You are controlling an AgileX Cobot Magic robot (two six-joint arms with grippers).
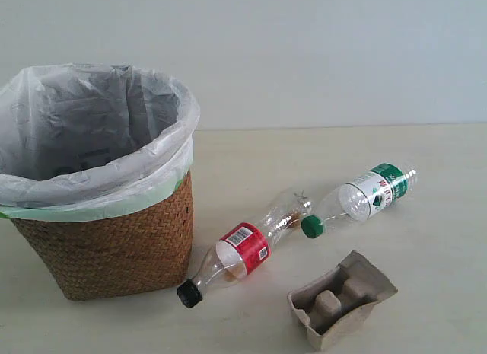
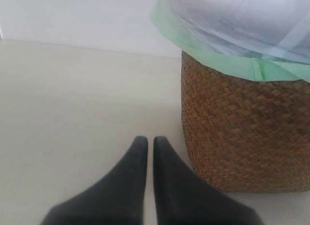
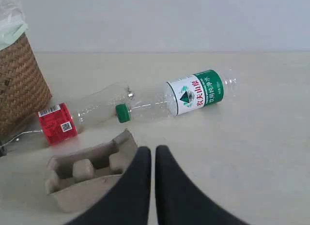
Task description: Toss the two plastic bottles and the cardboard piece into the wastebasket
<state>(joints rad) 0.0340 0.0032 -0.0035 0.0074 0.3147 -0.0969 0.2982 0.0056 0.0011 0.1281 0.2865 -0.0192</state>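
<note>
The red-label bottle (image 1: 246, 248) and green-cap bottle (image 1: 367, 199) look light and slippery, best taken mid-body; left gripper (image 2: 150, 143) and right gripper (image 3: 153, 153) are closed, empty.

Two clear plastic bottles lie on the one bench (image 1: 426, 240): one red-label bottle (image 1: 243, 251) and one green-label bottle (image 1: 365, 196). With them are a single moulded cardboard piece (image 1: 342, 297) and a single wicker wastebasket (image 1: 114, 247), lined with one white plastic bag (image 1: 76, 133). Two dark pincers show, the left pincer (image 2: 150, 143) and the right pincer (image 3: 153, 155), one per wrist view.
</note>
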